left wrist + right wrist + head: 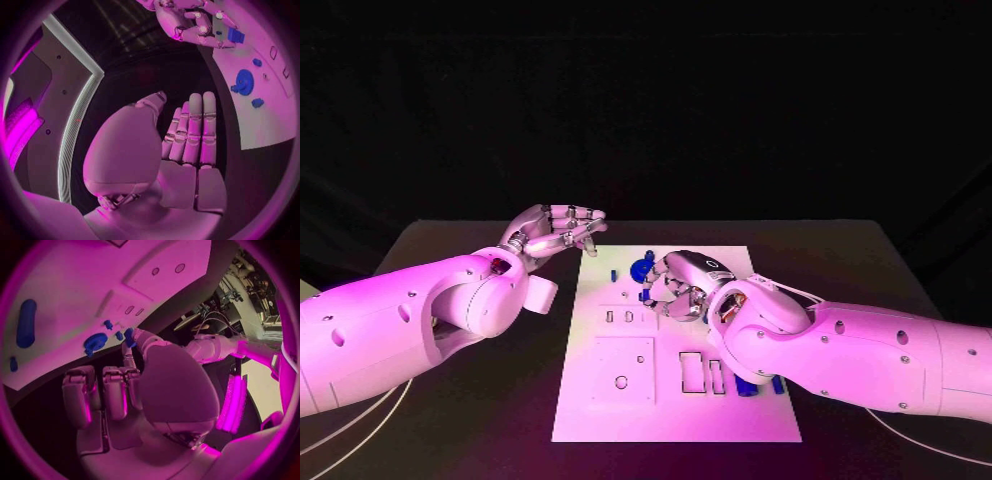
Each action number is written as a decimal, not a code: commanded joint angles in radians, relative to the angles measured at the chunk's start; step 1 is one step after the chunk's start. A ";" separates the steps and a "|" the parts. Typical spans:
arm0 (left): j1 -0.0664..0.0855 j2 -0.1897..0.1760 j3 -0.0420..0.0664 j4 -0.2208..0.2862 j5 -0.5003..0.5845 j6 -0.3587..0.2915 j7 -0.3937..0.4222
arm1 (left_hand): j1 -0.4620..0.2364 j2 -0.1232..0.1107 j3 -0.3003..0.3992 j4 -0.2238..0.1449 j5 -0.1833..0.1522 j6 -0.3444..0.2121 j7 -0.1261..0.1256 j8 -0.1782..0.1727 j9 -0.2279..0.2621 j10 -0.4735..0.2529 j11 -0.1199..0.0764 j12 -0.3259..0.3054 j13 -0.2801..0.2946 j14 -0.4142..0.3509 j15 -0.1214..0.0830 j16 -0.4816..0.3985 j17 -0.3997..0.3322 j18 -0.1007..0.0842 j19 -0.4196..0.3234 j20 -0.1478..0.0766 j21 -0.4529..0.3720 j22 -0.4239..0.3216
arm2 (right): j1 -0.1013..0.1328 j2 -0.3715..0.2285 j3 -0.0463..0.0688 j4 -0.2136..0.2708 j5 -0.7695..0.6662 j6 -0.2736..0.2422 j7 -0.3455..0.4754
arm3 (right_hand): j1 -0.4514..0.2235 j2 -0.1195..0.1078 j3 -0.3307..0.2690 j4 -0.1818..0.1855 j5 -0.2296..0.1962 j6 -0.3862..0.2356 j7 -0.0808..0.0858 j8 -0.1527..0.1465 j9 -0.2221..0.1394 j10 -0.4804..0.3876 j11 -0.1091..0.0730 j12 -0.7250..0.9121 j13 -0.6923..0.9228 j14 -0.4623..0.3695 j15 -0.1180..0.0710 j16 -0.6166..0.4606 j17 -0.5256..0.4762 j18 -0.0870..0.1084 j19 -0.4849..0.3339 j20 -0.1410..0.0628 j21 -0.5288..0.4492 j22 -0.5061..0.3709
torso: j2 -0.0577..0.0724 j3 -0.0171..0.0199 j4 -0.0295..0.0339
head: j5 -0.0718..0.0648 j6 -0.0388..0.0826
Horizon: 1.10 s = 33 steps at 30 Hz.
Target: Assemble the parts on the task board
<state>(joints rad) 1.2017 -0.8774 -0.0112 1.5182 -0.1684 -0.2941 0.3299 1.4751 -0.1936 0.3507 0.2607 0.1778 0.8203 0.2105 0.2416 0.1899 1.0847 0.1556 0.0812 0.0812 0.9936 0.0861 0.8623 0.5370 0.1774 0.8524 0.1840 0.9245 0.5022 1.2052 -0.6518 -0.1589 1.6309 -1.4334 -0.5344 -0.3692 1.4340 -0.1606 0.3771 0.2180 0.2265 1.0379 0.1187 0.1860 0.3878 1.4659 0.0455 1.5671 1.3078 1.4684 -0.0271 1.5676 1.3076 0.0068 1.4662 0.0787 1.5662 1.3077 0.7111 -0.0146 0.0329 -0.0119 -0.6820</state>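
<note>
The white task board point(610, 425) lies in the middle of the black table. My right hand point(681, 284) hovers over its far part and pinches a small blue part point(128, 334) between thumb and a finger; the other fingers are curled in. The same part point(234, 34) sits at that hand's fingertips in the left wrist view. Just beside the hand a round blue part point(642, 268) rests on the board, with small blue pegs point(648, 253) near it. My left hand point(560, 230) is raised off the board's far left corner, fingers partly curled and holding nothing point(190, 135).
A long blue part point(26, 322) and another blue piece point(744, 385) lie at the board's right edge by my right forearm. Rectangular slots point(691, 370) and a square outline point(625, 370) mark the board's near half. Black table point(473, 420) surrounds the board.
</note>
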 commanded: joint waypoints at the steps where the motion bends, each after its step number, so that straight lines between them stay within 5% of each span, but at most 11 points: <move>1: 0.000 0.004 0.000 0.001 -0.005 0.009 -0.002 | 0.012 -0.001 0.005 -0.001 -0.001 -0.007 0.015 -0.007 0.001 -0.005 0.001 -0.004 0.001 -0.008 -0.001 0.004 -0.001 0.005 -0.007 -0.001 0.007 0.002 | -0.012 0.019 -0.003 -0.013 -0.069 -0.008 -0.035 | -0.007 -0.001 0.005 -0.001 -0.002 0.005 -0.001 0.005 0.005 0.104 -0.007 0.003 0.262 0.101 -0.006 0.002 0.257 -0.007 0.105 -0.007 0.005 0.263 | 0.000 -0.0006 0.0031 | 0.000 -0.002; 15: -0.001 0.005 0.000 -0.002 -0.006 0.011 -0.002 | 0.012 -0.001 0.005 -0.001 -0.001 -0.007 0.015 -0.007 0.001 -0.005 0.001 -0.004 0.001 -0.008 -0.001 0.004 -0.001 0.005 -0.007 -0.001 0.007 0.002 | -0.057 0.072 -0.007 -0.058 -0.108 -0.006 -0.038 | -0.009 -0.002 0.005 -0.001 -0.001 0.005 -0.001 0.005 0.006 0.104 -0.007 0.003 0.262 0.101 -0.006 0.002 0.258 -0.007 0.105 -0.007 0.005 0.263 | 0.001 0.0002 0.0028 | 0.009 -0.012; 33: -0.001 0.003 -0.001 -0.004 -0.006 0.012 -0.004 | 0.012 -0.001 0.005 -0.001 -0.001 -0.007 0.015 -0.007 0.001 -0.005 0.001 -0.004 0.001 -0.008 -0.001 0.004 -0.001 0.005 -0.007 -0.001 0.007 0.002 | -0.066 0.085 -0.008 -0.083 -0.129 0.014 -0.050 | -0.024 -0.016 0.004 0.001 0.003 -0.001 0.000 0.006 0.006 0.104 -0.006 0.003 0.262 0.101 -0.005 0.002 0.258 -0.007 0.105 -0.006 0.005 0.263 | 0.000 0.0006 0.0019 | 0.012 -0.016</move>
<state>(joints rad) 1.2002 -0.8756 -0.0126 1.5136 -0.1712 -0.2938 0.3230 1.4751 -0.1936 0.3506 0.2607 0.1778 0.8203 0.2105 0.2416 0.1897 1.0847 0.1556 0.0812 0.0812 0.9936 0.0861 0.8622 0.5371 0.1774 0.8524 0.1840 0.9245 0.5028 1.1406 -0.5675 -0.1667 1.5484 -1.5397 -0.5355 -0.4143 1.4156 -0.1794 0.3769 0.2179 0.2258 1.0369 0.1165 0.1876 0.3939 1.4659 0.0456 1.5670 1.3075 1.4685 -0.0269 1.5675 1.3073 0.0068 1.4661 0.0788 1.5662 1.3078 0.7111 -0.0142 0.0349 0.0000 -0.6974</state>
